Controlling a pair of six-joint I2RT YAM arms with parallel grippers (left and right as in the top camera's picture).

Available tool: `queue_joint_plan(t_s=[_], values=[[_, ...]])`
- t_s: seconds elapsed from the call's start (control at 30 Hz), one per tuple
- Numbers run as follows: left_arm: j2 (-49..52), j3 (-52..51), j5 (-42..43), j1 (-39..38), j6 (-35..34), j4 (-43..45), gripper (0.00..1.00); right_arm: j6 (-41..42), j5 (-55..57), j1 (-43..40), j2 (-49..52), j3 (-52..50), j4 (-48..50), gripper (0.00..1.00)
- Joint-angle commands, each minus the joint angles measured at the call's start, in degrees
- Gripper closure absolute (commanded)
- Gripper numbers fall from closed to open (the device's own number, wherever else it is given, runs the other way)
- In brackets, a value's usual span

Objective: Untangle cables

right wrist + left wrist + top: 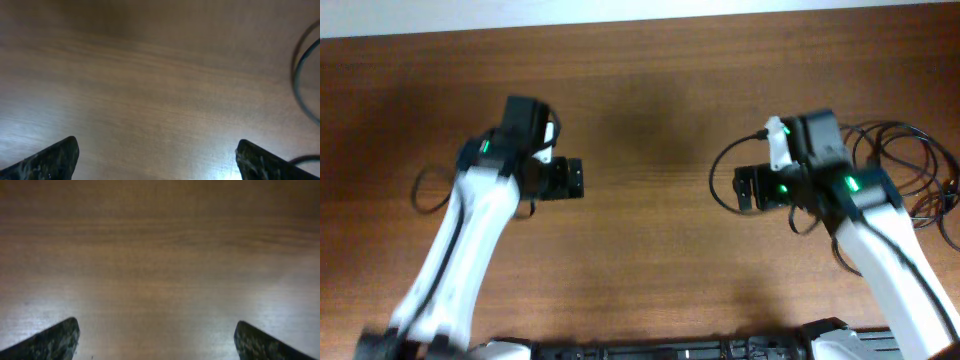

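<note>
Left gripper (157,345) open wide: its two dark, mottled tips show only at the lower left and lower right corners of the frame, well apart. Between and ahead of them lies bare brown wood-grain table (160,255), grain running across the tool's width. Pale glare patches sit just ahead of each tip.

Brown wood table (650,90) w/ cables (920,172) laid on it.
Thin black loops are heaped at the right edge; one loop is spread toward the centre.
</note>
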Motion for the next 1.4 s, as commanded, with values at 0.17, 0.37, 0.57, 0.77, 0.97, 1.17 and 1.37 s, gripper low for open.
queue_joint_plan(t_s=[0.17, 0.37, 0.57, 0.77, 0.97, 1.17, 1.37], values=[[-29.4, -21.0, -0.61, 0.35, 0.48, 17.51, 0.01, -1.07, 1.62, 0.2, -27.23, -8.37, 4.46, 0.01], [-35.21, -22.75, -0.59, 0.35, 0.5, 17.53, 0.01, -1.07, 1.57, 0.2, -32.06, -8.37, 3.34, 0.01], [-35.08, -22.75, -0.59, 0.35, 0.48, 17.14, 0.01, -1.07, 1.57, 0.2, -30.29, -8.37, 3.34, 0.0], [-35.08, -22.75, -0.59, 0.35, 0.5, 17.14, 0.01, -1.07, 1.6, 0.2, -27.56, -8.37, 3.28, 0.01], [-35.08, -22.75, -0.59, 0.35, 0.48, 17.14, 0.01, -1.33, 4.59, -1.49, -30.34, -8.72, 3.98, 0.0], [-35.08, -22.75, -0.59, 0.35, 0.5, 17.14, 0.01, -1.29, 3.67, -7.48, -43.65, -16.9, 10.12, 0.0], [-35.08, -22.75, -0.59, 0.35, 0.48, 17.14, 0.01, -1.27, 1.55, -11.39, -62.45, -29.7, 20.31, 0.0]])
